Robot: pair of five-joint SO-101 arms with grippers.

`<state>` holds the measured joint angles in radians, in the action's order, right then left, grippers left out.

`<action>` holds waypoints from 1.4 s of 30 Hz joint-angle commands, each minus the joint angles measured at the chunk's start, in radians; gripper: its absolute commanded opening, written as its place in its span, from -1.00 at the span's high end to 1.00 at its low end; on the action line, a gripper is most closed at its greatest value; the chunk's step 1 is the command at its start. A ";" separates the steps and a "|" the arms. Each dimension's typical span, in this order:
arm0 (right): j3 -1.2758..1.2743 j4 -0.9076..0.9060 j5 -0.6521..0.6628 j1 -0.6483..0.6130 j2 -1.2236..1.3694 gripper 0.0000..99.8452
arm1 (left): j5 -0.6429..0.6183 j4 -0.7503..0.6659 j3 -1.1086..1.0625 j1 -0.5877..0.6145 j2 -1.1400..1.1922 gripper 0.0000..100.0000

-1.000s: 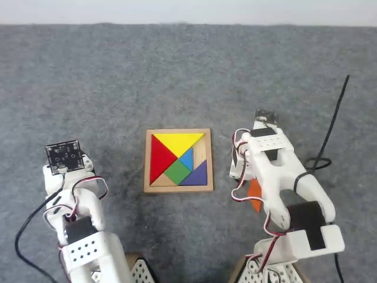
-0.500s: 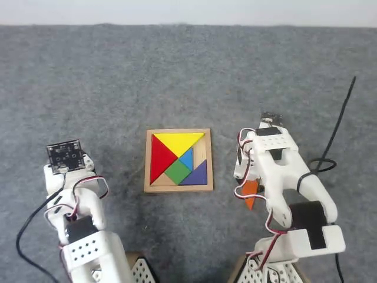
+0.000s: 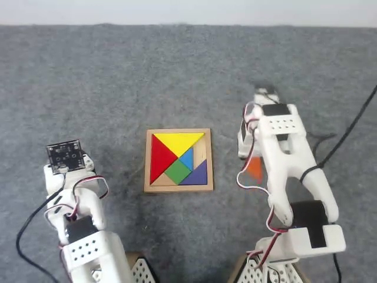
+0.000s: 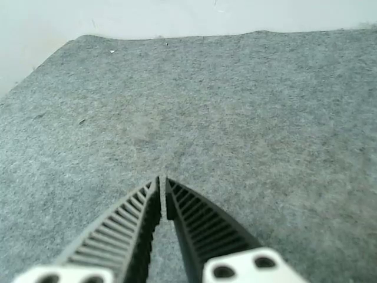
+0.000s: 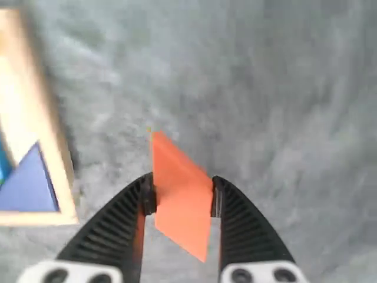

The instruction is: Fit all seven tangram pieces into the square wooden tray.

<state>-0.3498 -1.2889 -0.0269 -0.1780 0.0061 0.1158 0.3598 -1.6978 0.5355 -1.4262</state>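
Right now my right gripper (image 5: 181,184) is clamped on the orange piece (image 5: 179,197) — a flat parallelogram pinched across its width between my two ribbed fingers (image 5: 132,215), its far corner pointing out past the tips over the grey felt (image 5: 265,88). Whether the piece touches the felt I cannot tell. From above, it shows as a slip of orange beside my right arm (image 3: 283,153), just right of the square wooden tray (image 3: 178,188) and apart from it.

My left gripper (image 4: 163,183) has its fingers drawn together with nothing between them, hanging over bare felt, while my left arm (image 3: 76,200) sits folded back well to the left of the tray.

Five pieces lie flat inside the tray: the yellow triangle (image 3: 178,143) along the far edge, the red triangle (image 3: 159,159) down the left side, the small blue triangle (image 3: 187,158) and green square (image 3: 177,171) in the middle, and the purple triangle (image 3: 197,175) in the near right corner. Two patches of the tray's floor are bare wood — a slanted strip along the right wall (image 3: 201,154) and a small triangle at the near left corner (image 3: 158,181). A black cable (image 3: 353,127) trails across the felt to my right.
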 commanded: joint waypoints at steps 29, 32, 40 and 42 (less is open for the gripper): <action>-0.051 0.467 0.324 -0.127 -0.464 0.93 | -0.008 -0.026 0.033 -0.009 -0.017 0.97; -0.213 0.650 0.186 -0.166 -0.593 0.93 | -0.008 -0.026 0.035 -0.017 -0.017 0.97; -0.483 1.017 -0.193 -0.357 -0.900 0.93 | -0.009 0.138 0.160 -0.275 -0.017 0.97; -0.486 1.023 -0.247 -0.410 -0.949 0.93 | -0.011 0.172 0.196 -0.359 -0.017 0.94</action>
<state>-0.8408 -0.3253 -0.1864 -0.5217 -0.8347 0.1158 0.4856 -1.5965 0.2915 -1.4262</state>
